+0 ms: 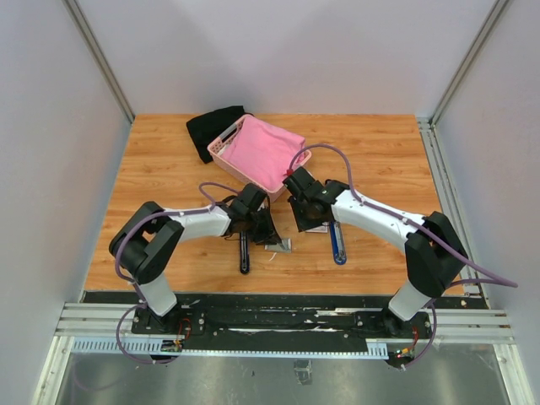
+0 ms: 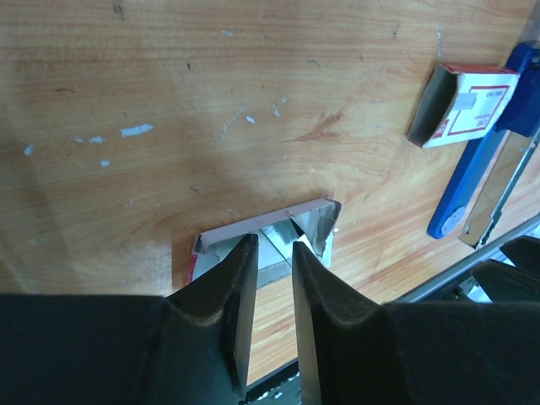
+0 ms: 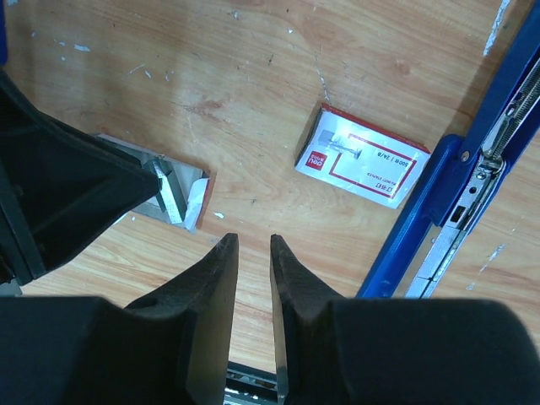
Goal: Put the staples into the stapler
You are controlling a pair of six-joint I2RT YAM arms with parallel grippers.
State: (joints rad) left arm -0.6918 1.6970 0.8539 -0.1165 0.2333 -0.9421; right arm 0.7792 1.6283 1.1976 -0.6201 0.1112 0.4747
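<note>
Staples (image 2: 276,240): likely a light, brittle strip; pinch the long sides.
Left fingers (image 2: 226,295) narrow around it, hold unclear; right fingers (image 3: 211,291) narrow, empty.

Bench (image 2: 169,67) looked wood-grained, smooth, pale-flecked; staples (image 3: 171,192) were bright metal; carton (image 3: 363,160) was glossy printed card; stapler (image 3: 439,202) showed glossy blue body, bare metal rail.

Wooden table (image 1: 169,169) with stapler (image 1: 338,245), carton (image 3: 363,159), basket (image 1: 221,145)
</note>
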